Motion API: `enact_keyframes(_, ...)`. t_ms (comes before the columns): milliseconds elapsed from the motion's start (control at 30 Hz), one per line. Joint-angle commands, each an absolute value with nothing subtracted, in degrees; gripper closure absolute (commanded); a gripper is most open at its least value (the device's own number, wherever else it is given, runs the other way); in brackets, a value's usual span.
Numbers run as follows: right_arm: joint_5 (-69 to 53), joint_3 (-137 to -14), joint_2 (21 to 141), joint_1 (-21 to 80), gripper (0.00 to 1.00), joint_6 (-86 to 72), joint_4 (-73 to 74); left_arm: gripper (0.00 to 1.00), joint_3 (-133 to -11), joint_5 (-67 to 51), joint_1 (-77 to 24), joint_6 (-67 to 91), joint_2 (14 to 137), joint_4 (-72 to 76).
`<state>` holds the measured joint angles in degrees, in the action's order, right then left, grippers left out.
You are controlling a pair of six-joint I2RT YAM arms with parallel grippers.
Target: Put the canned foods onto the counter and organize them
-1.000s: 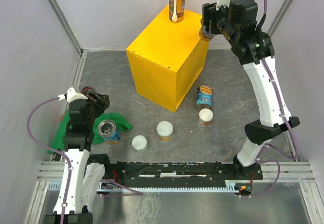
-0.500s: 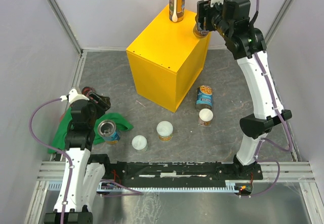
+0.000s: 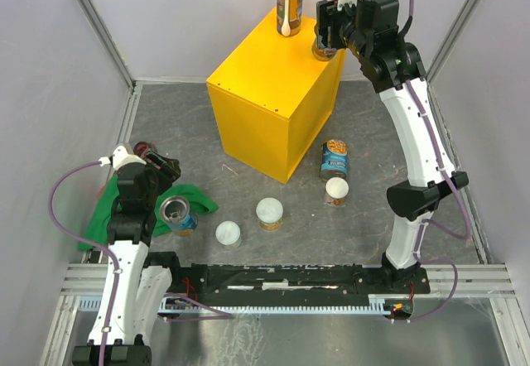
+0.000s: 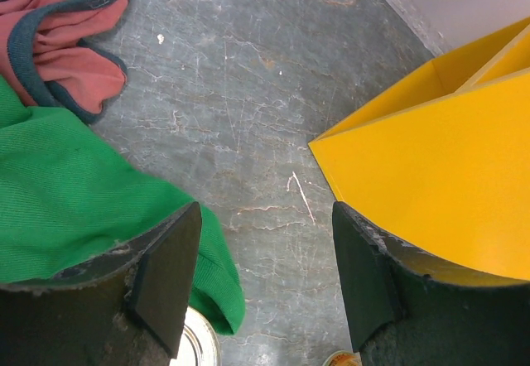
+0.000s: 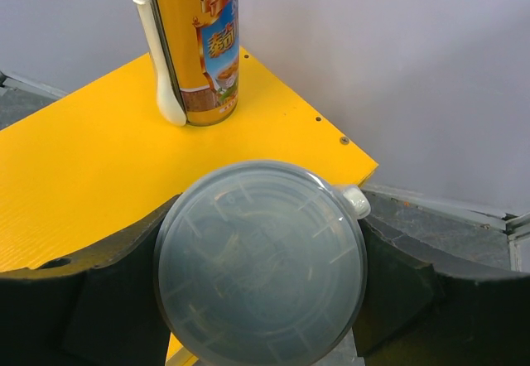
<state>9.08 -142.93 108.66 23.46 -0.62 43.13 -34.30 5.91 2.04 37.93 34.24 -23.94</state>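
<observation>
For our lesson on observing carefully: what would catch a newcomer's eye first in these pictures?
The large bright yellow box-shaped cabinet stands mid-table, a tall orange-labelled can upright at its far corner. The right gripper holds a pale-lidded can at the cabinet's far right edge. Nearer, a blue-labelled can and short white-lidded cans dot the grey tabletop.

Grey mottled worktop (image 3: pixel 381 117); on it yellow counter (image 3: pixel 273 93) at back, blue-labelled can (image 3: pixel 334 159) just beside, two white-lidded cans (image 3: pixel 269 212) nearer; green cloth (image 3: pixel 199 199) and red cloth (image 4: pixel 66 43) left.
</observation>
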Motion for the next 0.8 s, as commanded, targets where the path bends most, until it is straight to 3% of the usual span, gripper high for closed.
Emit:
enact_keyframes(0,9.78,-147.65,107.17,23.29,0.99,0.62,32.87,0.29,-34.12,6.68,1.78,38.17,34.29,-21.93)
enact_keyframes(167,9.84,-147.44,107.88,23.22,0.92,0.83,32.8,0.3,-33.51,6.29,1.84,39.05,34.43,-21.47)
enact_keyframes(467,9.98,-147.28,108.93,23.22,0.58,0.22,32.1,0.3,-32.97,6.73,1.89,39.74,33.32,-22.16)
enact_keyframes(767,10.2,-147.25,109.66,23.24,0.33,0.0,32.25,0.3,-33.4,6.98,1.85,38.75,33.72,-22.24)
